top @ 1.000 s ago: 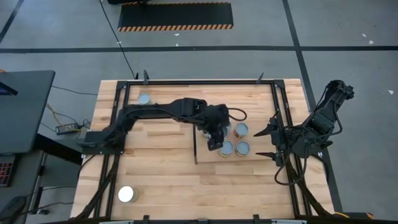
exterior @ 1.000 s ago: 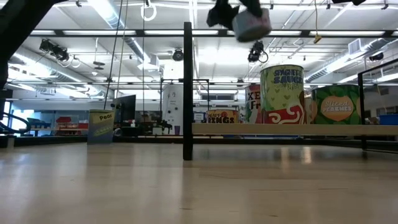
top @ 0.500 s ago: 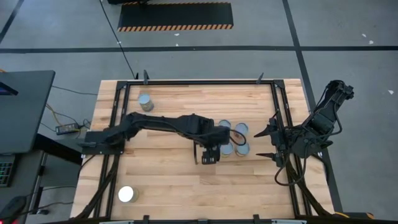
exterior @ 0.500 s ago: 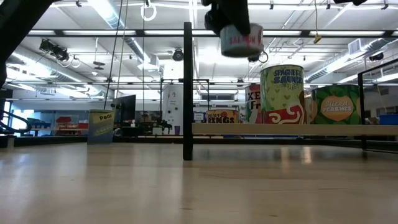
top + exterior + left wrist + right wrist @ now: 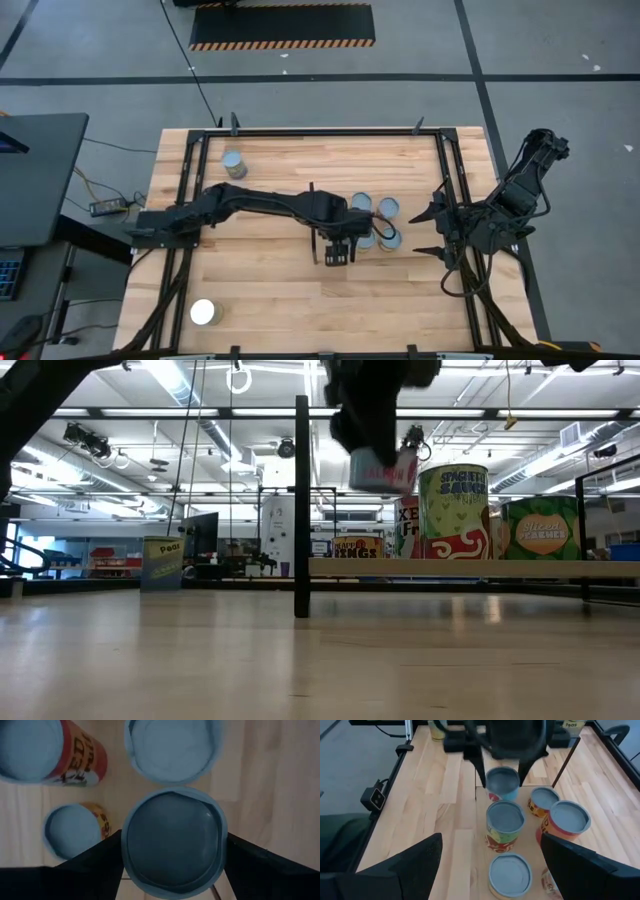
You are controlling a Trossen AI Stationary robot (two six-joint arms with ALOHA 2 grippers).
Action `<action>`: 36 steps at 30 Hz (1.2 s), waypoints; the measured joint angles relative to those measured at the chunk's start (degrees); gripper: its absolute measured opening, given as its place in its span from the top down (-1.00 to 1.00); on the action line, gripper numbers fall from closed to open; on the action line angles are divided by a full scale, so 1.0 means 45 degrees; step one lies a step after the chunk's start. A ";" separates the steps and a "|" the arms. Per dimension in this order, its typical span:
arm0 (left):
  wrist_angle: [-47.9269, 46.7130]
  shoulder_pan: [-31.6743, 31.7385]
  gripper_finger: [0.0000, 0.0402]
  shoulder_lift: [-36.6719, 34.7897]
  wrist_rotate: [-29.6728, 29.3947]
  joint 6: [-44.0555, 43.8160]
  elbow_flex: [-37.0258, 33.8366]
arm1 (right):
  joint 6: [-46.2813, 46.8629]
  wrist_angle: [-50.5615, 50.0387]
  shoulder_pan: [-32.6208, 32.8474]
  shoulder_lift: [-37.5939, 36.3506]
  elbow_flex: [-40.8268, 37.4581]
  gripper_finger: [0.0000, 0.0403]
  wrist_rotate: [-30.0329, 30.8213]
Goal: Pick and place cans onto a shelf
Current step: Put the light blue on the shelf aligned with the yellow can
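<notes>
My left gripper (image 5: 338, 250) hangs over the shelf (image 5: 500, 567), close to its dark upright strip (image 5: 301, 510), shut on a can (image 5: 383, 468) with a red label. Several other cans stand upright on the shelf, among them a green one (image 5: 453, 510), a peaches one (image 5: 540, 528) and a small yellow one (image 5: 75, 830). The held can hangs beside the nearest of these cans (image 5: 505, 822). My right gripper (image 5: 425, 230) waits open at the table's right side, holding nothing. My left gripper pinches the can by its round side wall, just under the top rim (image 5: 125, 845), one finger (image 5: 95, 865) on each side. The fingers come steeply from above, pointing down. The can hangs about upright, top up, clear of the shelf board.
One can (image 5: 233, 163) stands on the table near the far left. A can with a glaring white top (image 5: 203, 312) stands near the front left. A black frame (image 5: 320, 130) runs round the tabletop. Bare planks lie left of the strip.
My left gripper has come down with the can and shifted toward the table's near edge, closer to the upright strip. The can, tilted a second ago, now hangs nearly upright and much lower, level with the tops of the standing cans.
</notes>
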 joint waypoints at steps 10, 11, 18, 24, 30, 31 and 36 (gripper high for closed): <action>0.0958 0.0135 -0.45 0.0039 -0.0168 0.0001 -0.1689 | 0.0199 0.0034 0.0000 0.0000 0.0000 -0.72 -0.0058; 0.0975 0.0148 -0.45 0.0039 -0.0172 0.0044 -0.1689 | 0.0204 0.0029 0.0000 0.0000 0.0000 -0.72 -0.0058; 0.1374 0.0190 -0.45 0.0039 -0.0182 -0.0019 -0.1703 | 0.0344 0.0036 0.0000 0.0000 0.0000 -0.72 -0.0058; 0.1262 0.0146 -0.45 0.0034 0.0008 -0.0257 -0.1703 | 0.0335 0.0034 0.0001 0.0000 0.0000 -0.72 -0.0058; 0.1121 0.0102 -0.45 0.0286 0.0200 -0.0267 -0.1717 | 0.0340 0.0038 0.0003 0.0000 0.0000 -0.72 -0.0219; 0.1190 0.0102 -0.45 0.0365 0.0202 -0.0262 -0.1711 | 0.0344 0.0039 0.0005 0.0003 0.0000 -0.72 -0.0219; 0.1167 0.0098 -0.45 0.0584 0.0221 -0.0272 -0.1708 | 0.0344 0.0049 0.0005 0.0076 0.0000 -0.72 -0.0233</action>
